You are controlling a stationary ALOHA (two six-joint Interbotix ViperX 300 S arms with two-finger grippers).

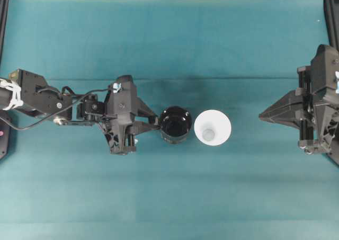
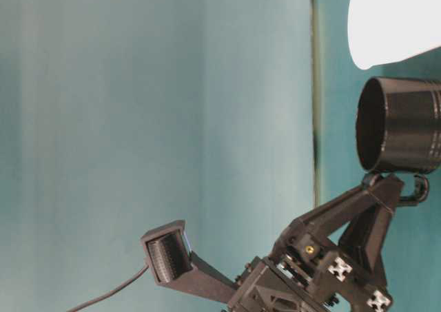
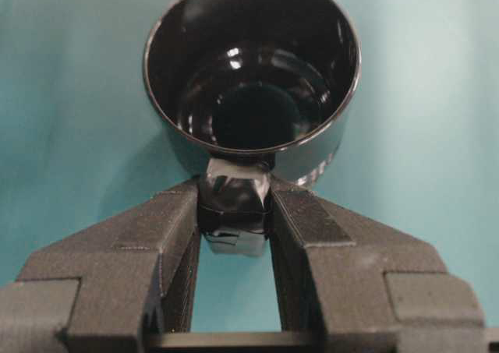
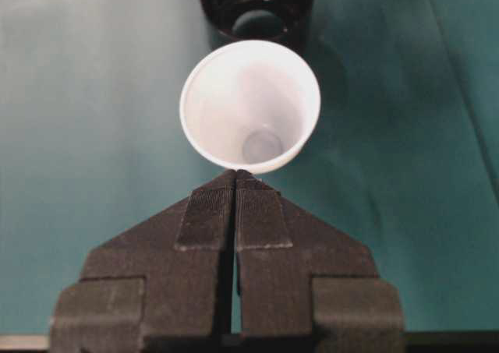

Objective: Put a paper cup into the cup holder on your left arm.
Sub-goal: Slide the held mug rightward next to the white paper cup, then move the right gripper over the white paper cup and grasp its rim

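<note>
The white paper cup (image 1: 212,127) stands upright, mouth up, on the teal table just right of the glossy black cup holder (image 1: 176,124), with a narrow gap between them. My left gripper (image 1: 157,122) is shut on the holder's small side handle (image 3: 234,201). The holder (image 3: 251,72) sits mouth up with nothing in it. My right gripper (image 1: 261,115) is shut and holds nothing, well to the right of the cup. In the right wrist view its tips (image 4: 235,178) point at the cup (image 4: 249,107), and the holder (image 4: 257,6) stands behind it.
The teal cloth (image 1: 169,197) covers the whole table. The left arm's body and looping cable (image 1: 42,115) stretch to the left edge. The right arm's body (image 1: 320,107) fills the right edge. Dark frame strips run along both upper corners.
</note>
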